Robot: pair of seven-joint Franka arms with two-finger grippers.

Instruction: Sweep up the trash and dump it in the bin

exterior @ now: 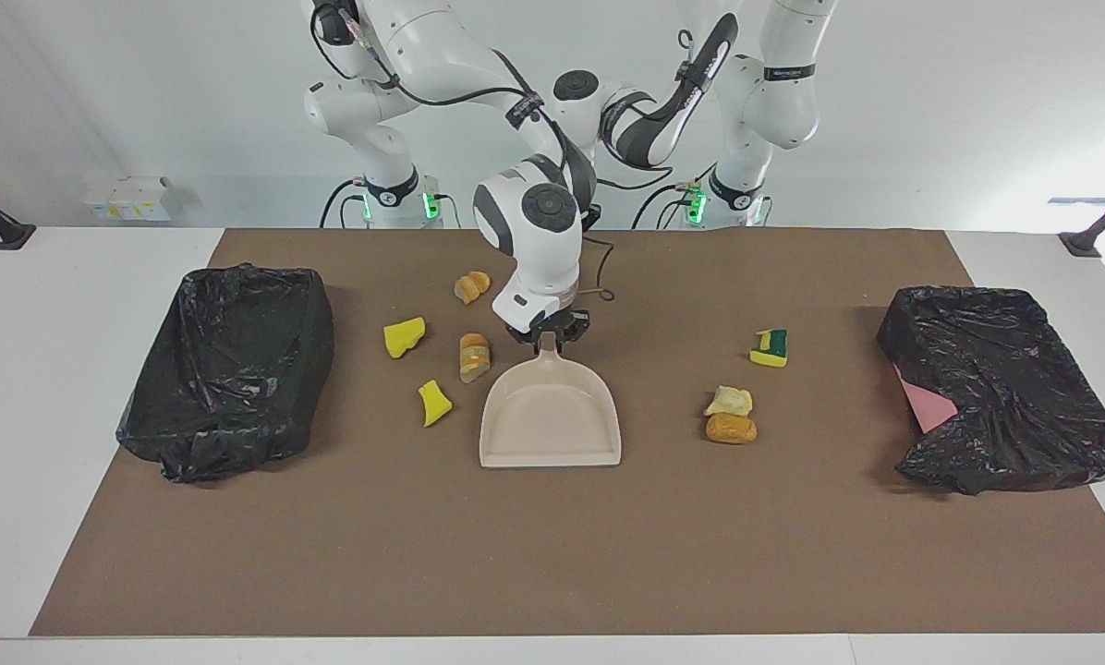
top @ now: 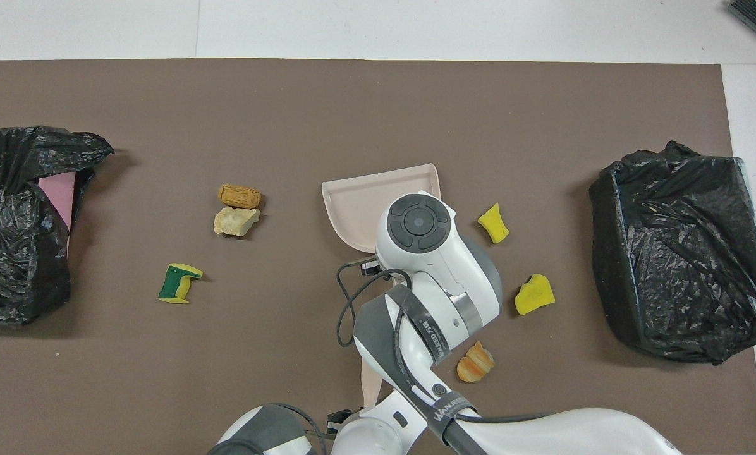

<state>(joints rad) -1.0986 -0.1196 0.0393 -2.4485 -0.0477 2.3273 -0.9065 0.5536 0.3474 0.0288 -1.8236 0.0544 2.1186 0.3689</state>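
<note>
My right gripper [exterior: 546, 337] is shut on the handle of the beige dustpan [exterior: 552, 416], which lies flat on the brown mat with its mouth away from the robots; it also shows in the overhead view [top: 359, 202]. Beside the pan toward the right arm's end lie two yellow foam chunks [exterior: 404, 336] [exterior: 434, 403] and two bread pieces [exterior: 474, 357] [exterior: 472, 286]. Toward the left arm's end lie a yellow-and-green sponge [exterior: 770, 347], a pale foam chunk [exterior: 729, 401] and a bread piece [exterior: 731, 429]. My left gripper is hidden by the right arm. A beige strip [top: 370, 382] shows under the arms.
A bin lined with a black bag [exterior: 229, 369] stands at the right arm's end of the mat. A second black-bagged bin [exterior: 996, 388], with pink showing at its side, stands at the left arm's end. White table [exterior: 81, 277] surrounds the mat.
</note>
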